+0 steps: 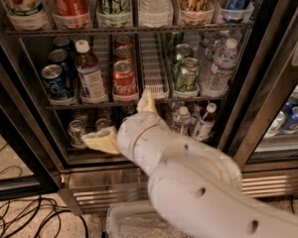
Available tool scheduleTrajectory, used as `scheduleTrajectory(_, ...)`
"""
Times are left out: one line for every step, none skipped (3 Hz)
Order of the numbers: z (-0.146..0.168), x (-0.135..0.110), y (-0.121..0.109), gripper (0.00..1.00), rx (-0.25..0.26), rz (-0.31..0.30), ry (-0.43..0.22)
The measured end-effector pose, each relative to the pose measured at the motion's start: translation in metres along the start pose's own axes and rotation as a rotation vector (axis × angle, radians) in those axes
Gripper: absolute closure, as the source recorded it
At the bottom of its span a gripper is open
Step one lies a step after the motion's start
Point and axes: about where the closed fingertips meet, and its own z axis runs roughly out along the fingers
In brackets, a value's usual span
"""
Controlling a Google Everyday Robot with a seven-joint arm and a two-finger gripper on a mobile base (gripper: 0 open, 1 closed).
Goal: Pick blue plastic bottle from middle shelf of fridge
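The blue plastic bottle (90, 74) stands upright in the left half of the middle shelf (64, 105), its white cap towards the upper left of the frame. Just to its left is a row of blue cans (55, 81). Just to its right runs a row of red cans (124, 77). Further right comes a bare white ribbed lane tray (153, 66), then green cans (186, 74) and a clear water bottle (219, 69).

The gripper (116, 116) hangs in the middle of the frame, below and right of the bottle, in front of the rack under the middle shelf. Its jaws are spread wide with nothing between them. One yellowish finger (147, 103) points up at the shelf's front edge, and the other (102, 140) points left across the small cans (76, 131) on the lower rack. The white arm (203, 190) fills the lower right, hiding part of that rack beside two small bottles (193, 122).

Drink cans and a clear bottle line the top rack of the fridge (248, 108). Below are its steel grille (97, 187), a clear plastic bin (131, 224) and black cables (25, 222) on the floor at lower left.
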Motion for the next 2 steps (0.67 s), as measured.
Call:
scheduleTrajectory(0.0036, -0.0096, 0.0167, 0.00, 0.018, 0.035, -0.045)
scheduleTrajectory(0.0037, -0.0104, 0.0167, 0.00, 0.018, 0.035, -0.047)
